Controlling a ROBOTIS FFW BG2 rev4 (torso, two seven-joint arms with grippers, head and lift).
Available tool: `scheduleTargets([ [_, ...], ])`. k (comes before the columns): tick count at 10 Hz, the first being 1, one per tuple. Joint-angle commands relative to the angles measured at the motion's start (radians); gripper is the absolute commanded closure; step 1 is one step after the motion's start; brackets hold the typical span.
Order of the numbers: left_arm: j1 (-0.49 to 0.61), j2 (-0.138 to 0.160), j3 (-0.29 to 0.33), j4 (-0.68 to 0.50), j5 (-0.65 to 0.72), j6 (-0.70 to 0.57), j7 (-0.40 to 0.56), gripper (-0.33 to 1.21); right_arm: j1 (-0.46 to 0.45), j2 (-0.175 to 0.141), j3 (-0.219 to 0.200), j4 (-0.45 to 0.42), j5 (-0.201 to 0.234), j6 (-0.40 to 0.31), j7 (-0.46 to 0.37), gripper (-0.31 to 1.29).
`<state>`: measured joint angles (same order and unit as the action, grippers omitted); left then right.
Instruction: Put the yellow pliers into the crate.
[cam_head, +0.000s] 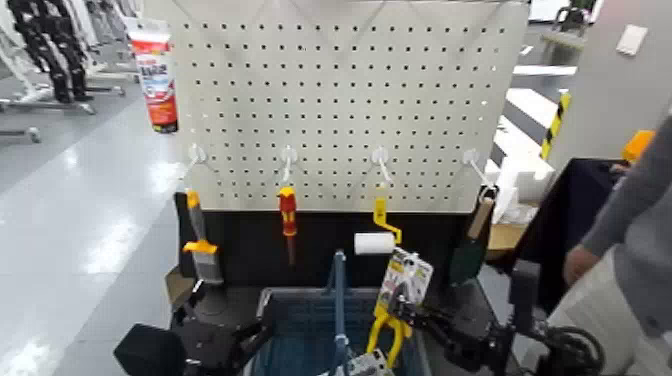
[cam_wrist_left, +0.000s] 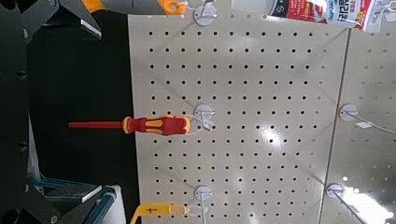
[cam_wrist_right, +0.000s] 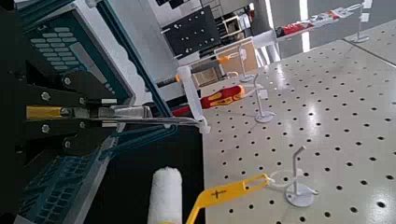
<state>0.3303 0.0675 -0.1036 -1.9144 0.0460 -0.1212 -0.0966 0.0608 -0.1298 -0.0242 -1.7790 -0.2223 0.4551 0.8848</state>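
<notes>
The yellow pliers (cam_head: 398, 300) on their retail card hang upright over the right part of the crate (cam_head: 300, 325), handles down at its rim. My right gripper (cam_head: 425, 318) is shut on the card from the right. In the right wrist view the pliers (cam_wrist_right: 140, 116) show edge-on between the fingers, with the crate's lattice wall (cam_wrist_right: 61, 51) beside them. The blue handle bar (cam_head: 338, 300) crosses the crate's middle. My left gripper (cam_head: 238, 345) is open and empty at the crate's left; its wrist view shows a crate corner (cam_wrist_left: 79, 198).
A white pegboard (cam_head: 330, 100) stands behind the crate. On its hooks hang a brush (cam_head: 200, 245), a red-and-yellow screwdriver (cam_head: 288, 215), a yellow-handled paint roller (cam_head: 377, 240) and a trowel (cam_head: 475, 240). A person's hand (cam_head: 580, 262) and grey sleeve are at the right.
</notes>
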Motion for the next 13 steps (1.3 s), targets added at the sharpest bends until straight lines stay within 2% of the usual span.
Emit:
scheduleTargets([
  [1,-0.001,0.0,-0.001,0.0,0.002,0.0,0.0,0.15,-0.015,-0.013,0.041,0.046,0.011,-0.004,0.008,1.11],
  [6,-0.002,0.0,-0.002,0.0,0.003,0.0,0.0,0.15,-0.075,-0.039,0.118,0.136,0.034,-0.036,0.017,1.11],
  [10,-0.002,0.0,-0.001,0.0,0.003,0.0,-0.002,0.15,-0.081,-0.044,0.124,0.164,0.063,-0.038,0.017,1.09],
  [12,-0.001,0.0,0.001,0.0,0.003,-0.001,-0.002,0.15,-0.079,-0.042,0.115,0.165,0.066,-0.018,0.013,0.3],
  [13,-0.001,0.0,0.001,0.0,0.003,-0.001,-0.002,0.15,-0.079,-0.044,0.112,0.162,0.066,-0.024,0.01,0.11],
])
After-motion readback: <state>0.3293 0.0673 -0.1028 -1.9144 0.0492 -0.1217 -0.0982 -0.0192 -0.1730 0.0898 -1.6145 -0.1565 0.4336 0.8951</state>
